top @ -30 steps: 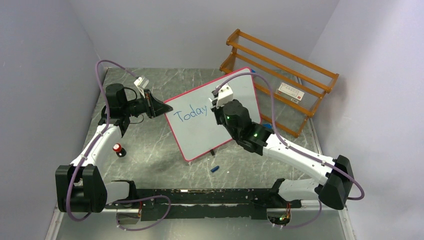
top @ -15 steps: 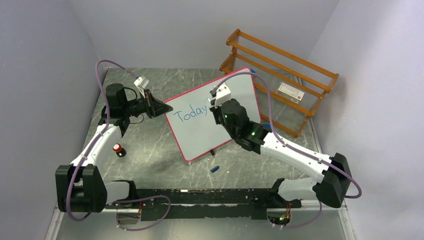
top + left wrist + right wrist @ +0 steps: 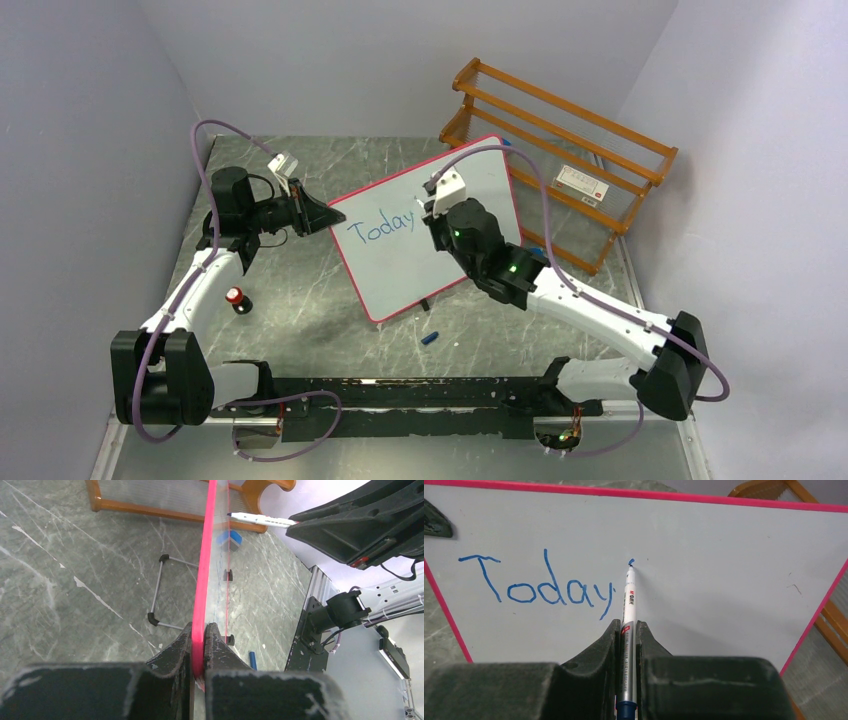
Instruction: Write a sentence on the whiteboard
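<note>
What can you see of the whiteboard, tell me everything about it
The whiteboard is a white rectangle with rounded corners and a pink-red rim, standing tilted on a wire prop with black feet. Blue writing reads "Today" plus a small mark beside it. The left tool clamps its rim; the marker held in the right tool touches its face.

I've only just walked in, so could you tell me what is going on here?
The left gripper is clamped on the pink rim of the whiteboard. The right gripper holds a marker with its tip at the board, just after the blue "Today". Of the sentence, only that word and a small apostrophe-like mark are written.
</note>
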### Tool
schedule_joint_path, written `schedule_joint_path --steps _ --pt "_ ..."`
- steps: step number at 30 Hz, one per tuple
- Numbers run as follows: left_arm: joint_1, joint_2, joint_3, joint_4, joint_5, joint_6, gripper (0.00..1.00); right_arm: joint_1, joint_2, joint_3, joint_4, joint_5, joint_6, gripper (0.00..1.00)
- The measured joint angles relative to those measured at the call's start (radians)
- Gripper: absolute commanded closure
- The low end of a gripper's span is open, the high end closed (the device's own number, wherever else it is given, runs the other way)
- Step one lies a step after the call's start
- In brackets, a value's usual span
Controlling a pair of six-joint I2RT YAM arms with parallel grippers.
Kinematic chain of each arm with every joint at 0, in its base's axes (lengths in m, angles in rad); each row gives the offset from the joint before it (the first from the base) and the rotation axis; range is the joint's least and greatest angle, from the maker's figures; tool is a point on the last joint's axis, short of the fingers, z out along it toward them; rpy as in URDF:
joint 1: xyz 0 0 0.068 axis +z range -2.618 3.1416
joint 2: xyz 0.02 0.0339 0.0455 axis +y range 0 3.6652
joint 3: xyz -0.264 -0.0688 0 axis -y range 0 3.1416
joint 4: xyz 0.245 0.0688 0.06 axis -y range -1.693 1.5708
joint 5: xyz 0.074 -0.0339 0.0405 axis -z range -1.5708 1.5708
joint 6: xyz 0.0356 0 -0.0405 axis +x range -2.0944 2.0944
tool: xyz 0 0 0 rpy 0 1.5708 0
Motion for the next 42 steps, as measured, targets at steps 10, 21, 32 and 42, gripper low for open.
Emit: schedule_joint_path --steps 10,21,32,42 --pt "0.0 0.0 0.001 0.0 0.0 0.0 0.95 -0.006 -0.045 -0.009 -0.003 0.017 0.0 1.0" --pt "0.0 0.0 0.001 -0.001 0.0 0.0 0.95 -0.021 -0.037 -0.037 -0.006 0.031 0.0 1.0" --pt "0.0 0.0 0.001 -0.001 0.0 0.0 0.95 -0.04 -0.012 -0.041 0.018 0.027 0.0 1.0" --pt "0.0 0.002 0.001 -0.001 -0.002 0.0 0.95 -0.042 -0.007 -0.041 0.031 0.01 0.0 1.0"
